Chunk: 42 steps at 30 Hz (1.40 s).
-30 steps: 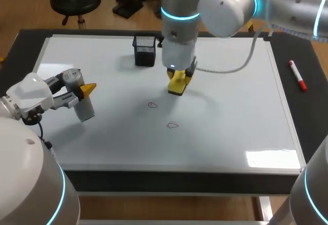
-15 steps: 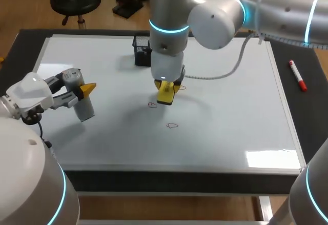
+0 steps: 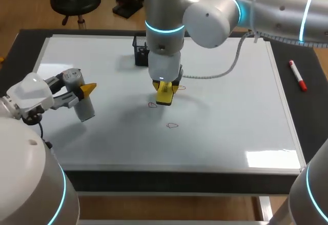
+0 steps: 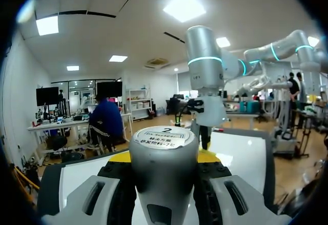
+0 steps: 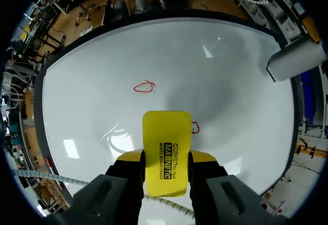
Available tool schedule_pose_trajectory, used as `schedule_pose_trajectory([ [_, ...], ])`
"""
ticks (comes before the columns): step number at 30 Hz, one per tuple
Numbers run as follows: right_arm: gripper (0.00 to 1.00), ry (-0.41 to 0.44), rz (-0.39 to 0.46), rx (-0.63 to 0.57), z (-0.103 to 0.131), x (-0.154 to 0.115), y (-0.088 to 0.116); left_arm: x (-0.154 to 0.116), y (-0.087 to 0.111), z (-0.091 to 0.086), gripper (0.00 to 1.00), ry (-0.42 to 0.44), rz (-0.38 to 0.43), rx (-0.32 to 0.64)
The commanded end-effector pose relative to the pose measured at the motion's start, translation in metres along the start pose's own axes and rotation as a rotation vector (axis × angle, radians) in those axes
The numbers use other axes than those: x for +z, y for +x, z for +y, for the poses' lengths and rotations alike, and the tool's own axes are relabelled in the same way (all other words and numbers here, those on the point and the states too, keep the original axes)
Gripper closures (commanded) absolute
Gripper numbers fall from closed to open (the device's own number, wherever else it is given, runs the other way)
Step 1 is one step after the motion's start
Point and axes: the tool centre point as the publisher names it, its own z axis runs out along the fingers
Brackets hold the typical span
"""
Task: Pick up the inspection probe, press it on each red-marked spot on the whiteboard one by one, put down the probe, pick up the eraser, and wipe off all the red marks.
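My right gripper (image 3: 164,93) is shut on the yellow eraser (image 3: 164,96), low over the whiteboard (image 3: 230,107) near its middle. One red mark (image 3: 152,105) lies just left of the eraser, another red mark (image 3: 172,125) nearer the front, and a third red mark (image 3: 181,87) shows at the eraser's right. In the right wrist view the eraser (image 5: 165,145) sits between the fingers, with a red mark (image 5: 144,87) ahead and a red mark (image 5: 195,128) beside it. My left gripper (image 3: 84,94) is shut on the silver probe (image 3: 82,102) at the board's left; the probe (image 4: 164,158) shows at the lower middle of the left wrist view.
A black mesh pen holder (image 3: 142,50) stands at the back of the board, just behind my right arm. A red marker (image 3: 297,75) lies on the dark table strip to the right of the board.
My right arm has carried the eraser left and toward the front, from over the third mark to beside the left mark. The left arm and probe have not moved.
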Motion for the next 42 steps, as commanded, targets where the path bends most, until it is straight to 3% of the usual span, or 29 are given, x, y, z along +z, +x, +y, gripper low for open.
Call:
schedule_pose_trajectory([
  [1, 1.00, 0.002, 0.005, -0.001, -0.001, -0.001, 0.000, 0.001, 0.000, -0.002, 1.00, -0.003, -0.003, 0.000],
  [19, 1.00, -0.014, 0.006, -0.096, 0.025, 0.021, -0.040, 0.001, 0.000, -0.002, 1.00, -0.003, -0.003, 0.000],
  [30, 1.00, -0.022, 0.004, -0.152, 0.027, 0.031, -0.064, 0.001, 0.000, -0.002, 1.00, -0.003, -0.003, 0.000],
  [42, 1.00, -0.035, 0.001, -0.181, 0.023, 0.041, -0.072, 0.001, 0.000, -0.002, 1.00, -0.003, -0.003, 0.000],
])
